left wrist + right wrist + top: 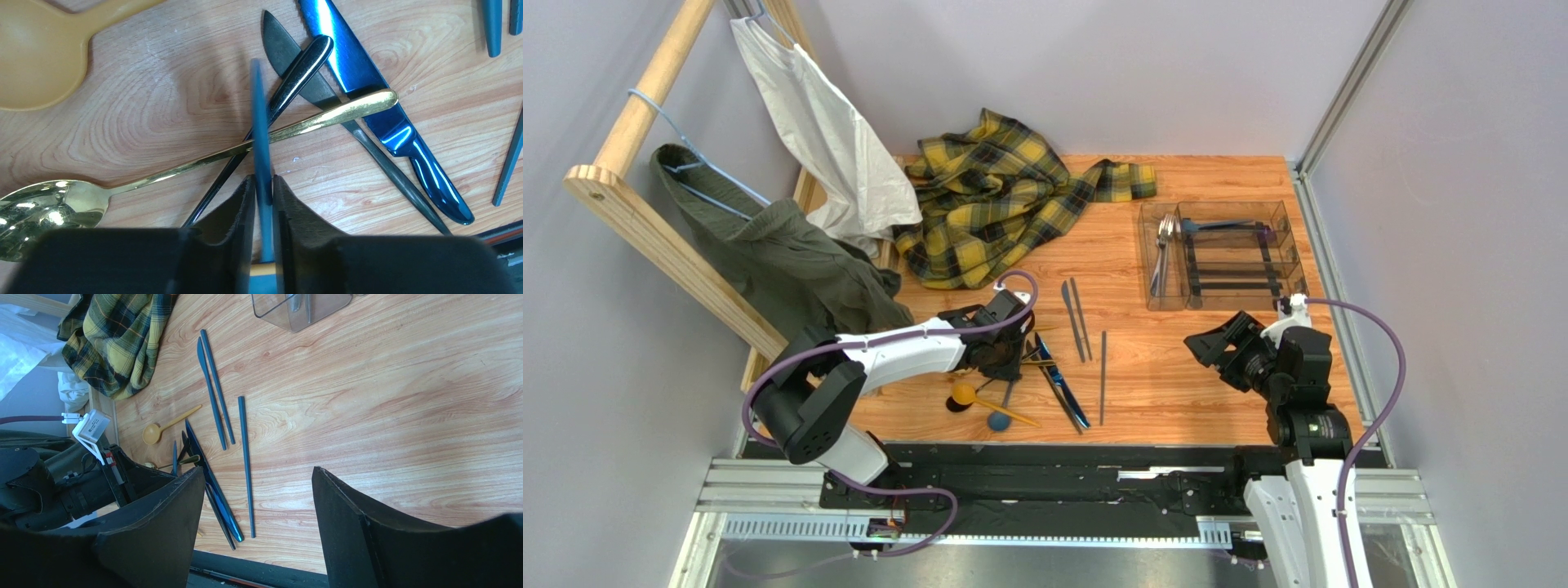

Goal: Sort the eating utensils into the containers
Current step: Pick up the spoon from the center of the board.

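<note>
Pinches a slim teal metal utensil (259, 122) edge-up in the left gripper (263, 184), pads pressed against both flanks of the handle, low over the wooden table (153, 110). Looks like the very start of a pick-up.

Sits in a tangle: crosses over a gold metal spoon (184, 166) and a glossy black handle (294, 70), with a dark grey knife (368, 147) and an iridescent blue knife (380, 110) just beside. Hard to tell whether touching the gold one or only passing above.

To do this well:
- Lift straight up and slowly, so as not to drag the crossed pieces along.
- Check the hold before swinging; a thin handle caught edge-on probably twists easily.
- Carry high over the loose dark sticks (1102, 368) lying between the pile and the tray.
- Lower lengthwise into a compartment, then let go.

Keeps the right gripper (256, 471) spread wide, grasping nothing, hovering above the wood well apart from the pile.

At the far right of the table: a clear rectangular plastic tray (1296, 257), split into long compartments, with dark strips showing through the bottom. Holds silver cutlery (1163, 245) bunched in the leftmost compartment, plus a bluish piece (1225, 226) with a purple tip lying crosswise near the far end. Cannot tell which compartment that one belongs to, nor whether the rest hold anything.
</note>
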You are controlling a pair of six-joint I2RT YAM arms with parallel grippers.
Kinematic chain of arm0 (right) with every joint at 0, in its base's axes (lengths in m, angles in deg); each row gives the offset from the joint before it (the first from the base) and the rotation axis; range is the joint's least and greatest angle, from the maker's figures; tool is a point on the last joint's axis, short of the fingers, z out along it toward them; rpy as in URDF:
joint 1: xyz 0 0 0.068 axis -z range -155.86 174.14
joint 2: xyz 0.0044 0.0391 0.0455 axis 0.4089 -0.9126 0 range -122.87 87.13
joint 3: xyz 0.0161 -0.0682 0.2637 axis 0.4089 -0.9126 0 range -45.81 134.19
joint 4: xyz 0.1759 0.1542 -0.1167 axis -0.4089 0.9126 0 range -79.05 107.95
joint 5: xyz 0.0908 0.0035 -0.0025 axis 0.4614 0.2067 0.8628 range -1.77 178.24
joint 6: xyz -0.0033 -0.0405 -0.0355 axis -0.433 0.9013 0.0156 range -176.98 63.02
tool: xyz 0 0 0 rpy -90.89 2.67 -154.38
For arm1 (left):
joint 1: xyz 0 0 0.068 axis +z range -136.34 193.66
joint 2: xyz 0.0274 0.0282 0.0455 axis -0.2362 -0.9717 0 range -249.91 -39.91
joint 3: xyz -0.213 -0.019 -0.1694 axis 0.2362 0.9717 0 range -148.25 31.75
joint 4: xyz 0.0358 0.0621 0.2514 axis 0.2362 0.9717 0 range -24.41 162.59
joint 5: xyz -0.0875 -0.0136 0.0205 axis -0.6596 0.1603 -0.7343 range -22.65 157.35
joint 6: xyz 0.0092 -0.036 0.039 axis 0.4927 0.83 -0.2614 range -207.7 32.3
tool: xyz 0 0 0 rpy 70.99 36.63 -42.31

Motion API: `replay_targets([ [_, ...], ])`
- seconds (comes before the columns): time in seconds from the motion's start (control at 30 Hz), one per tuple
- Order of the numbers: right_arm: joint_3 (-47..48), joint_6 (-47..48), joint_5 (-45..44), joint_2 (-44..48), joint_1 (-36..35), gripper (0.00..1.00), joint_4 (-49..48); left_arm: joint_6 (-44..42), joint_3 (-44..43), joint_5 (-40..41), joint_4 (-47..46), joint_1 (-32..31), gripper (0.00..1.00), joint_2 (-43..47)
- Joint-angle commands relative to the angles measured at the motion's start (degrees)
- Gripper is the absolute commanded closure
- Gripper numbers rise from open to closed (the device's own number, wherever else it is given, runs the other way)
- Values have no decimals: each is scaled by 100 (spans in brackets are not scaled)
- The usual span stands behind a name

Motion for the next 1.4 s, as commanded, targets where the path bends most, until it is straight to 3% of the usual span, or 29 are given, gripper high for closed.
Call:
replay_targets([
  [0.0,-117,-117,-15,46,-36,32,-214,-55,-264,-155,-14,21,96,-91],
  [0.03,-152,-126,-33,45,-36,32,-231,-73,-326,-173,56,21,100,-117],
  [0.5,32,-178,20,-95,-36,33,-503,-556,-1617,-191,575,21,100,190],
  [0.93,-100,-538,907,-227,-27,32,-1110,-1005,-2145,293,646,21,100,700],
  [1.17,-179,-767,1092,-69,-88,31,-1338,-339,-2067,-243,234,21,100,752],
  [1.37,-214,-873,1066,-86,-737,31,-1584,-151,-1856,-1128,-443,21,100,770],
])
